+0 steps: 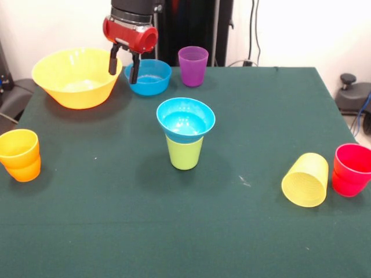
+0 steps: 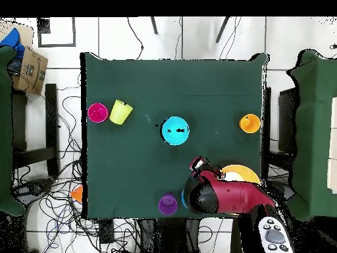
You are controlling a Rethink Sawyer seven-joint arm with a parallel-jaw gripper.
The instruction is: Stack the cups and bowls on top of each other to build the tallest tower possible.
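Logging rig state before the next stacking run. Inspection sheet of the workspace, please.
Surface: green cloth table, no spills seen.
Job's things: small blue bowl seated in lime green cup at centre; second blue bowl, purple cup and large yellow bowl at the robot's side; orange cup upright; yellow cup on its side beside upright red cup.
Clutter: nothing seen.
End effector: open, empty, between the yellow bowl and second blue bowl.
Cables: loose on floor.
Surroundings: cardboard box.

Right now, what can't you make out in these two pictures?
- Second small blue bowl: overhead, hidden under the arm.
- Large yellow bowl: overhead, half covered by the arm.
- Lime green cup: overhead, hidden beneath its blue bowl.
- End effector: front, wrist cut off by the top edge.
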